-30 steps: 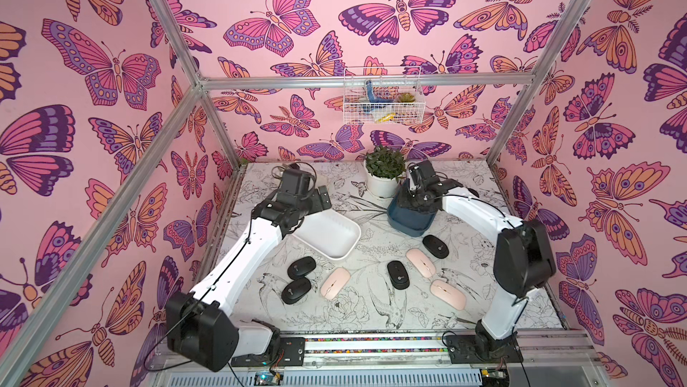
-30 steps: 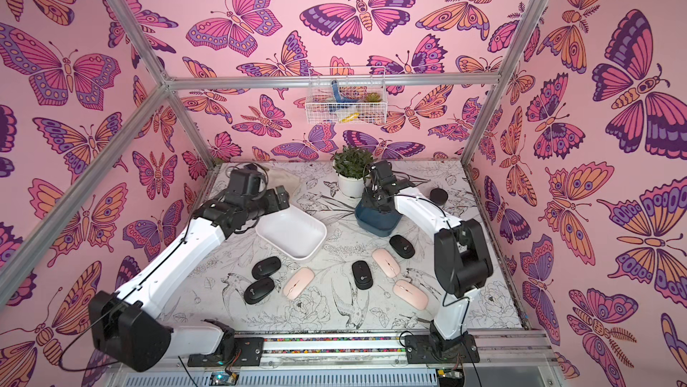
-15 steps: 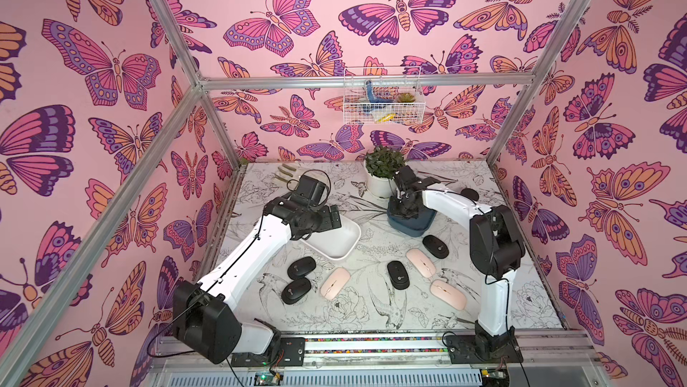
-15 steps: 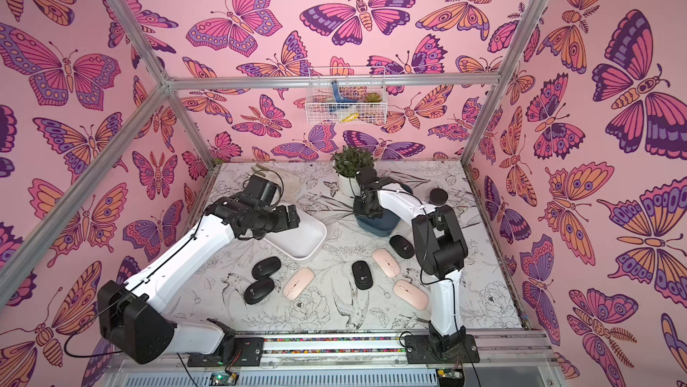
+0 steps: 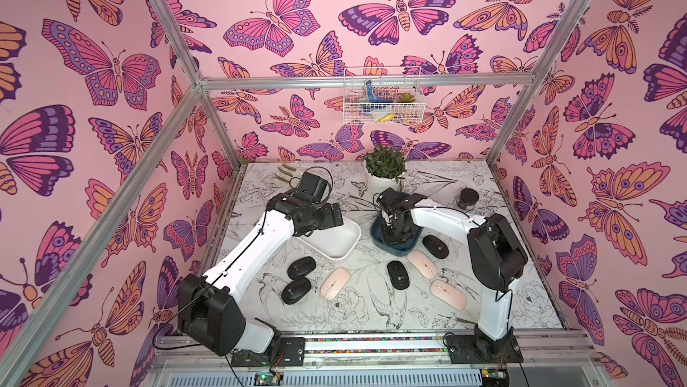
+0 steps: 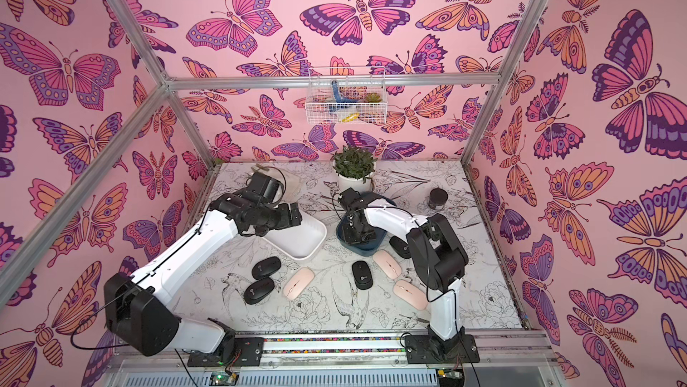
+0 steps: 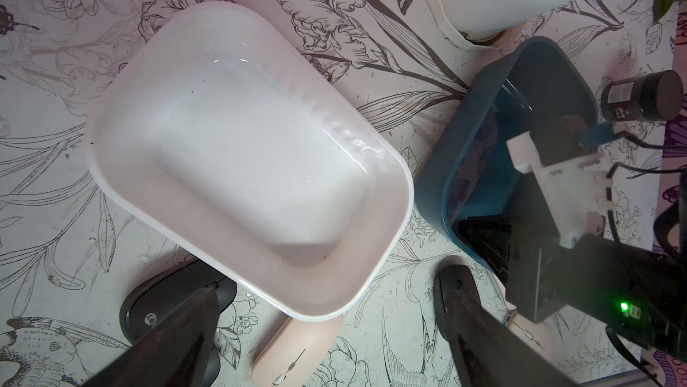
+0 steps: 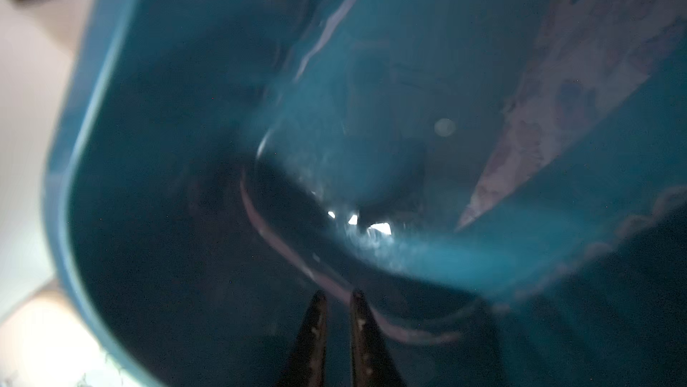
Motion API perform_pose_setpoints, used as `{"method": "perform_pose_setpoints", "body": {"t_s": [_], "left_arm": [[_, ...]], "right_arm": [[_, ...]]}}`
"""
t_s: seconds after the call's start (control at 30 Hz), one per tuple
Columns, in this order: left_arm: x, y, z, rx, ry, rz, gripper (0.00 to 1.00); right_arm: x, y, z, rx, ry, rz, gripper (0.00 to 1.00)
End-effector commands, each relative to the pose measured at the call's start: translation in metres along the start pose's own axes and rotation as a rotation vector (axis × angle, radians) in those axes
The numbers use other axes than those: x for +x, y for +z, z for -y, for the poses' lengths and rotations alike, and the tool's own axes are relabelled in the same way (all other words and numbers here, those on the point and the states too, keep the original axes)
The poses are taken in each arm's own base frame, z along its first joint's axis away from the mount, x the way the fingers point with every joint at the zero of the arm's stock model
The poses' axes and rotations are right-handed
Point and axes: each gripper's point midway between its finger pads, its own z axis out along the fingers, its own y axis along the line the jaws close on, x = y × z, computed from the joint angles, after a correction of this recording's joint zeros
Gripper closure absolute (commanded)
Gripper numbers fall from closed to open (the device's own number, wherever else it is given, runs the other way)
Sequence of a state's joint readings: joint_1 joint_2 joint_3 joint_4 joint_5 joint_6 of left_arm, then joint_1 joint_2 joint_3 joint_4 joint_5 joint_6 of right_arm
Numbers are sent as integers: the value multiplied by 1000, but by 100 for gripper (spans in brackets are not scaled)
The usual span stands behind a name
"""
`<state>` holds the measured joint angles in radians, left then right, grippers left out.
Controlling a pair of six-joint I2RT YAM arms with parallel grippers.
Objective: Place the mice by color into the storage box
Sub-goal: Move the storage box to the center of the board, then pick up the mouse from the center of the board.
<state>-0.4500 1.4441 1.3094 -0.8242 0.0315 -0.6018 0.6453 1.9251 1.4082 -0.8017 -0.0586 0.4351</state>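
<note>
Several black mice (image 5: 301,267) (image 5: 398,274) (image 5: 435,246) and three pink mice (image 5: 335,283) (image 5: 421,263) (image 5: 448,294) lie on the table in front of two storage boxes. The white box (image 5: 344,245) holds nothing. My left gripper (image 5: 333,215) hovers open over it; in the left wrist view its fingers (image 7: 186,325) overlap black mice (image 7: 148,314) and flank a pink mouse (image 7: 297,351). My right gripper (image 5: 393,233) reaches down inside the dark blue box (image 5: 399,251). In the right wrist view its fingertips (image 8: 319,303) are nearly together at the box wall (image 8: 409,333).
A potted plant (image 5: 384,169) stands right behind the blue box. A black round jar (image 5: 468,198) sits at the back right. A wire basket (image 5: 383,101) hangs on the back wall. Pink walls and metal posts close in the floral-print table (image 5: 371,311).
My left gripper swung from behind the white box to above it. My right gripper dropped into the blue box and closed, and the box shifted forward and left.
</note>
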Motion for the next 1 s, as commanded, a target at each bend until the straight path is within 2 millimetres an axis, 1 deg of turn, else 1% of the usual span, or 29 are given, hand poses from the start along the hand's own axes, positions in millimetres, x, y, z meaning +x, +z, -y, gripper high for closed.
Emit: {"method": "perform_pose_setpoints", "body": {"t_s": [0.0,0.1,0.17,0.23,0.3,0.33,0.43,0.5,0.6,0.7,0.83,0.97], "left_arm": [[5,2,-5,-13,12,-30,0],[6,2,-6,-13,17,-31,0],[9,3,-6,-7,19,-41,0],[12,5,-4,6,17,-56,0],[13,4,-1,20,17,-61,0],[14,3,-1,24,17,-61,0],[15,1,3,45,21,-60,0],[16,0,6,67,27,-65,0],[20,-1,13,94,37,-76,0],[24,-2,15,106,42,-84,0],[26,-2,12,103,38,-78,0],[26,-4,11,99,36,-72,0]], "right_arm": [[32,-13,1,18,-69,-60,83],[40,-28,6,25,-63,-34,83],[46,-42,15,59,-60,-23,83],[52,-55,28,104,-48,-12,80],[57,-69,50,162,12,8,73],[61,-74,64,190,64,4,68],[72,-85,109,269,205,5,50],[78,-83,129,288,254,-6,39],[82,-72,146,309,260,-34,27],[85,-57,155,360,219,-97,22],[81,-37,160,376,176,-139,20],[76,-23,171,401,154,-168,20]]}}
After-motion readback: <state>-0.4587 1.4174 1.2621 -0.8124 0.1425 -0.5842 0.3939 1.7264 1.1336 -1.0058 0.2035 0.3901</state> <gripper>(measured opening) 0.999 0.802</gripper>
